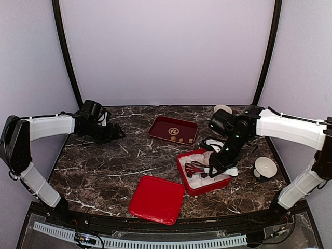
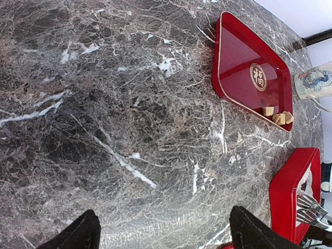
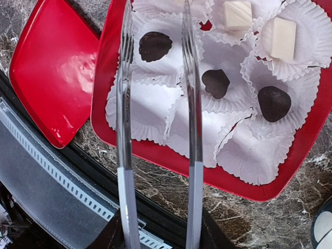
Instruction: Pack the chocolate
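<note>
The chocolate lies in two places. Three dark lumps and two cream-white blocks sit in white paper cups inside the red box. A few tan pieces lie on the dark red tray. My right gripper is shut on metal tongs. The tong arms are spread and empty, straddling a dark lump over the box. My left gripper is open and empty, low over bare marble at the far left.
The red box lid lies near the front edge, left of the box. A painted mug stands to the right of the tray. A white bowl sits right of the box. Several paper cups in the box are empty.
</note>
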Motion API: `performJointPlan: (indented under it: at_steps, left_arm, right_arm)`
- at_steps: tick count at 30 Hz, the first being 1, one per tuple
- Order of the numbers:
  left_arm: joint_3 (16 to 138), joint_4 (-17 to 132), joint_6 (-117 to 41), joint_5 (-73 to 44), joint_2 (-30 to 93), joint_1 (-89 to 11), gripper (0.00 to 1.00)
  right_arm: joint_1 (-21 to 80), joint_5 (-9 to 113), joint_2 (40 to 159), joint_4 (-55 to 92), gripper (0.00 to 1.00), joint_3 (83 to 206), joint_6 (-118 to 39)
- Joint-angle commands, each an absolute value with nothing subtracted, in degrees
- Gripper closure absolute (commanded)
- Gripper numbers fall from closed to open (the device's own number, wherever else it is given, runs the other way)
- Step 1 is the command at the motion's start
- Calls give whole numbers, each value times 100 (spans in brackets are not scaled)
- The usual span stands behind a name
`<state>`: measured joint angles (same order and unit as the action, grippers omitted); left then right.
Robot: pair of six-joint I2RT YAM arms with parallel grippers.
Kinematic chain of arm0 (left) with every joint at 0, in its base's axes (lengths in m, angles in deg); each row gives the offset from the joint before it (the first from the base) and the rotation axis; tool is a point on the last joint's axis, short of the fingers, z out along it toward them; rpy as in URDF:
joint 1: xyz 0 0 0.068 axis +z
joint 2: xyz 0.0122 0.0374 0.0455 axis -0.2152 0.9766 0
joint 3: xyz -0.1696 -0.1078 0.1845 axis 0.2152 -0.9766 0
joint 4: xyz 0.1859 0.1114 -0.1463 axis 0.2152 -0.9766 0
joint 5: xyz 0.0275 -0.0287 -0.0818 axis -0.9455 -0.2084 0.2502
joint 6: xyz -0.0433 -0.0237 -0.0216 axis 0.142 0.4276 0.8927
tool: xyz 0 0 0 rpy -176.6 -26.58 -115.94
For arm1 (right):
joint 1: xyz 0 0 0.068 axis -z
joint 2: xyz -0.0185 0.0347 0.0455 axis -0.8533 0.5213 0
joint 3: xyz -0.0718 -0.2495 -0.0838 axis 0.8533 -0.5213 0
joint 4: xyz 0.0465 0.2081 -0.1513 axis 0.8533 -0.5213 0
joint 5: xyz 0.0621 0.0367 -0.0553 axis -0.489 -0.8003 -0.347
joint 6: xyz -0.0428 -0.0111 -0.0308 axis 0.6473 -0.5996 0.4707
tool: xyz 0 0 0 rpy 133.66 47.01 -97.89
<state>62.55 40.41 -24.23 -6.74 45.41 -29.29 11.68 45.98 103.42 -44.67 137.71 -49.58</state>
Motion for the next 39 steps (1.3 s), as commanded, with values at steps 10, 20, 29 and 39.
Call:
performJointPlan:
  at_steps: [10,20,29,39]
  left_arm:
    - [6273,4129,-2443,-668,4431,-2889,11]
    - [6325,4130,-2385,-765,4497,-2894,11]
    - [6423,4212,-2276,-769,4697,-2888,12]
    - [6613,4243,-2276,-712,4950,-2892,12]
  right_arm:
    - [1439,5157,10635,-4978,61,15155,-4731]
    - [2393,5615,11948,-4965,62,16732,-4458]
    - [2567,5758,12883,-4952,62,17299,-4154]
    - [2606,5590,13266,-4744,62,17248,-4141]
